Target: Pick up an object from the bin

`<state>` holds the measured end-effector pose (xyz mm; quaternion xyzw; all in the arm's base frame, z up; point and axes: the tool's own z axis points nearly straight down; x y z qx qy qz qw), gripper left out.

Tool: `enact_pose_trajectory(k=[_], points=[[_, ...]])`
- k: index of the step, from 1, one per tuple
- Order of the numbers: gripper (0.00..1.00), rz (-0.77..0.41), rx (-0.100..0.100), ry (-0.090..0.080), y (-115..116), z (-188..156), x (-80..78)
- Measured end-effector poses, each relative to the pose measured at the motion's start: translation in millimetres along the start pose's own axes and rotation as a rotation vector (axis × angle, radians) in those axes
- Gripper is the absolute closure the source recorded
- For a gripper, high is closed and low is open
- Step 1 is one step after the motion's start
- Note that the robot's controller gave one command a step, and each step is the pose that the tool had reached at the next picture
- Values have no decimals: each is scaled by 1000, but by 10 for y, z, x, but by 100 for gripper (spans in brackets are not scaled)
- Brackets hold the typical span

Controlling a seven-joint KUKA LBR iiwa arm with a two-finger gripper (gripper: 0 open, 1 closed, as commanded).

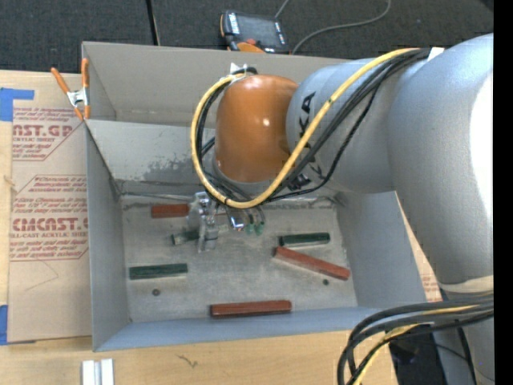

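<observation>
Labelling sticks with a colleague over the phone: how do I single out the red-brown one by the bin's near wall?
In the grey bin, look along the wall at the view's bottom. The red-brown stick lies beside it. The other red-brown ones lie farther up: a tilted stick, a shorter stick.

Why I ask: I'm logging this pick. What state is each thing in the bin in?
hand: low over the bin floor, beside the short red-brown stick
short red-brown stick: flat, loose
left green stick: flat, loose
right green stick: flat, loose
slanted red-brown stick: flat, loose
front red-brown stick: flat, by the near wall
</observation>
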<state>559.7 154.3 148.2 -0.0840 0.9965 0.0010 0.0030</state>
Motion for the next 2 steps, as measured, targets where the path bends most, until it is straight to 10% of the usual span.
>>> enact_pose_trajectory(k=[2], points=[[100,0,0,2,7,-452,-24]])
